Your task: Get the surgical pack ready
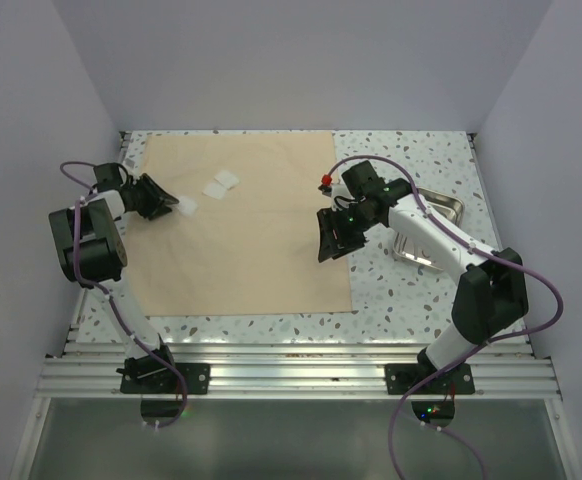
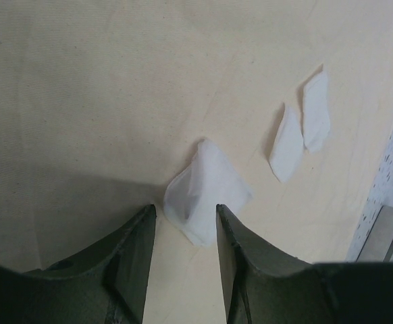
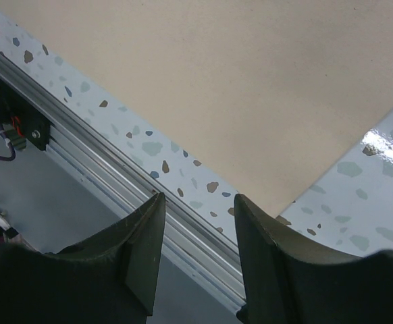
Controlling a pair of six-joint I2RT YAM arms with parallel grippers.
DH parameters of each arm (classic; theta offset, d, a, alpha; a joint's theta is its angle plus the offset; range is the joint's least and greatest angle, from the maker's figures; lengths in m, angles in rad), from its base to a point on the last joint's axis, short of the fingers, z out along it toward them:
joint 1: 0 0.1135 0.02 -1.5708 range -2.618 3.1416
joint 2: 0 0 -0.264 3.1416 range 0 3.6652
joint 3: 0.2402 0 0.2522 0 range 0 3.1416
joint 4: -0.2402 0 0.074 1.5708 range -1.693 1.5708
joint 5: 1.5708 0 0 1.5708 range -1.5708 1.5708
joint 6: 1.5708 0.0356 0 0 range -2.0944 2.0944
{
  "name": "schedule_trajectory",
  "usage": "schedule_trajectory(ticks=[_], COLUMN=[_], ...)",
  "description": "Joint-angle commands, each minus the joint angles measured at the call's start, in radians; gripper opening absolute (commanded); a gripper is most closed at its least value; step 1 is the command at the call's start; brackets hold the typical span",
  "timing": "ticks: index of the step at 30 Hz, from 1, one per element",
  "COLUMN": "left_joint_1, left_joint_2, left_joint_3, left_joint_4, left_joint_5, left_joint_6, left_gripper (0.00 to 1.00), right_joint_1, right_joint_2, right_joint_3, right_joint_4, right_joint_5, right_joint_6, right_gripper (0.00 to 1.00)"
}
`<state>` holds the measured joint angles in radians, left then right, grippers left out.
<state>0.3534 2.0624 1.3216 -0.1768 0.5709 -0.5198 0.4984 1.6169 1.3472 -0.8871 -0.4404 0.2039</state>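
Observation:
The big tan sheet [image 1: 241,220] lies flat on the speckled table. Two white gauze squares [image 1: 221,185] lie on its far part; they also show in the left wrist view [image 2: 299,131]. A third crumpled gauze square [image 1: 186,206] lies at the sheet's left, just ahead of my left gripper [image 1: 167,204], which is open; in the left wrist view the gauze [image 2: 203,192] sits on the sheet between and beyond the fingertips [image 2: 183,210]. My right gripper [image 1: 329,238] is open and empty over the sheet's right edge [image 3: 264,101]. The steel tray [image 1: 433,232] lies at the right, partly hidden by the right arm.
A small red part [image 1: 324,179] sits on my right arm's wrist, above the sheet's right edge. White walls enclose the table on three sides. An aluminium rail [image 1: 291,375] runs along the near edge, also seen in the right wrist view [image 3: 115,175].

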Motion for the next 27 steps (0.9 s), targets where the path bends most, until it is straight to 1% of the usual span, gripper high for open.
schedule_trajectory(ticks=[1,17,20,23,24,26,27], left_joint_1=[0.010,-0.004,-0.005,-0.007,-0.008,-0.007,-0.007], left_joint_2=[0.021,0.084,0.090,0.096,0.097,0.104,0.105], left_joint_3=[-0.004,0.019,0.022,0.024,0.025,0.033,0.034], left_joint_4=[0.092,0.092,0.092,0.091,0.086,0.079,0.074], left_joint_5=[0.027,0.043,0.047,0.047,0.049,0.052,0.052], left_joint_6=[-0.031,-0.040,-0.040,-0.039,-0.037,-0.029,-0.029], left_gripper=[0.45,0.42,0.41,0.34,0.30,0.25,0.18], right_joint_1=[0.003,0.003,0.002,0.003,0.003,0.002,0.002], right_joint_2=[0.003,0.003,0.005,0.005,0.003,0.003,0.005], right_joint_3=[0.010,0.009,0.010,0.012,0.012,0.012,0.013], right_joint_4=[0.005,0.008,0.008,0.010,0.010,0.008,0.008], right_joint_5=[-0.023,-0.024,-0.024,-0.024,-0.023,-0.020,-0.018], right_joint_6=[-0.008,-0.005,-0.006,-0.006,-0.004,-0.008,-0.006], right_gripper=[0.49,0.49,0.49,0.49,0.49,0.49,0.49])
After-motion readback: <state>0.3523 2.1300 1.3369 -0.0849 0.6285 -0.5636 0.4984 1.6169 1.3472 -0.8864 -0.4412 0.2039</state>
